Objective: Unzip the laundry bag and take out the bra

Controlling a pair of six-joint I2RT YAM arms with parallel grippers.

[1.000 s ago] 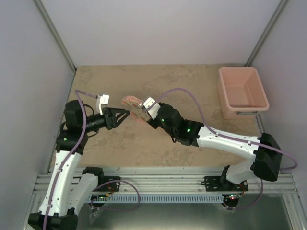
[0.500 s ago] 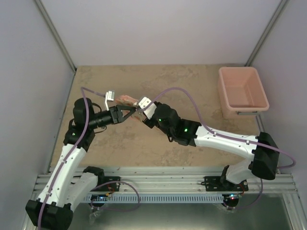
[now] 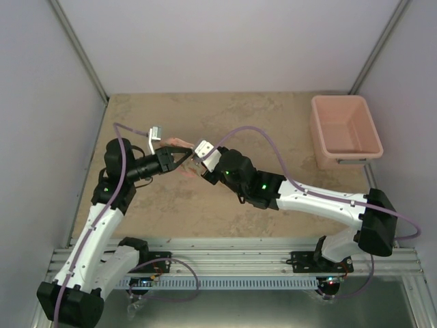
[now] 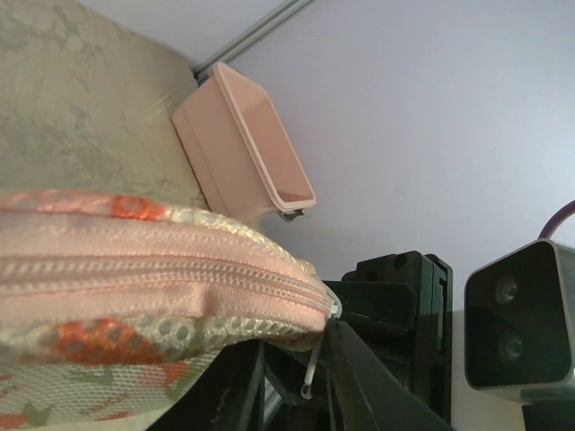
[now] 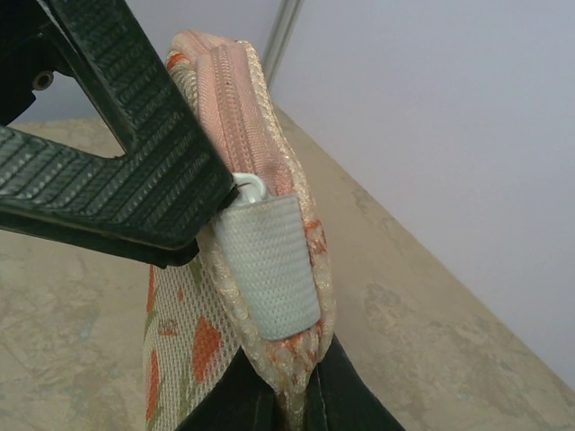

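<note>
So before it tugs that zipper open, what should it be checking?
1. Right gripper clamped on the laundry bag edge: ok.
2. Left gripper with a finger on either side of the zip pull: ok.
3. Pull firmly pinched: cannot tell; the contact itself is not clear in any view.
4. Zip shut along the stretch in view, with the pull at its end: ok.
5. Bra inside: cannot tell; nothing of it shows.
6. Pink tub well away from both arms: ok.
</note>
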